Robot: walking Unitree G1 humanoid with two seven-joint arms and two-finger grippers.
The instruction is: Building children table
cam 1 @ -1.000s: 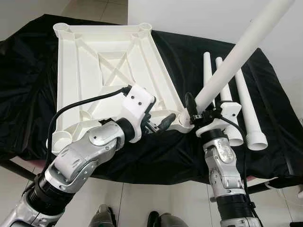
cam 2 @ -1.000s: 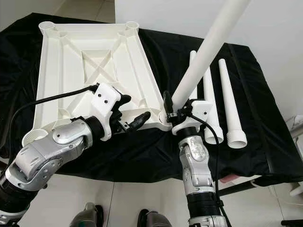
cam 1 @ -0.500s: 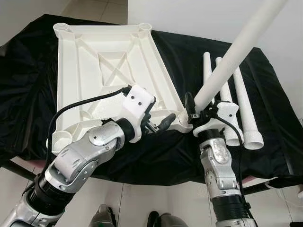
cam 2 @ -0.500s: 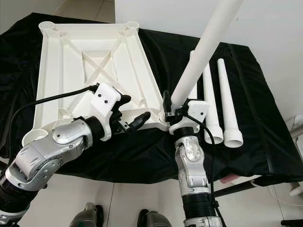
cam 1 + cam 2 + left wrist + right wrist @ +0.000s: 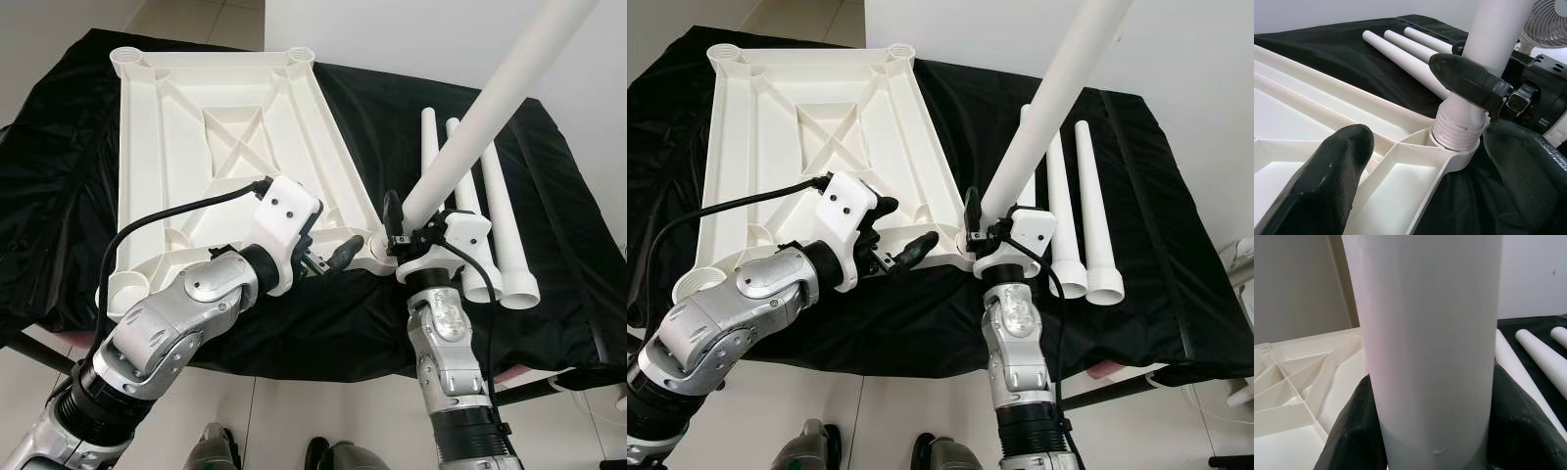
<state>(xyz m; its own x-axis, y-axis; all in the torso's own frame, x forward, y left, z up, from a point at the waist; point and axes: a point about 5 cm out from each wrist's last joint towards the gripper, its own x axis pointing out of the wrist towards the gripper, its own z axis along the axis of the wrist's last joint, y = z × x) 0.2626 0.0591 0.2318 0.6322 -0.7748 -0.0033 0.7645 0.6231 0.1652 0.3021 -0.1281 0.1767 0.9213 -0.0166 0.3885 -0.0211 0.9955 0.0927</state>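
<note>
Since the frame one second back, my right forearm has leaned a little toward the tabletop corner; the upright leg and my left arm look unchanged.

Left eye view. An inverted white tabletop [image 5: 211, 137], ribbed underside up, lies on a black cloth [image 5: 392, 108] over the work table. My right gripper [image 5: 411, 235] clamps the white table leg [image 5: 480, 127] low on its shaft; the leg stands tilted, its lower end seated in the tabletop's near right corner socket [image 5: 377, 253]. My left gripper [image 5: 328, 257] hovers at the tabletop's near edge, just beside that socket, fingers spread and holding nothing.

Right eye view. Three spare legs [image 5: 1083, 220] lie side by side on the cloth, to the right of the upright leg, wide ends toward me.

Left wrist view. My two left fingers [image 5: 1327, 181] sit well apart, one over the ribbed underside, one off the corner. Between them the leg's threaded end [image 5: 1457, 129] sits in the socket, threads still showing above the rim. One right-hand finger [image 5: 1466, 81] presses against the shaft.

Right wrist view. Both black pads [image 5: 1354, 431] grip the shaft on opposite sides.

I can read no brand, label or writing on any part.
</note>
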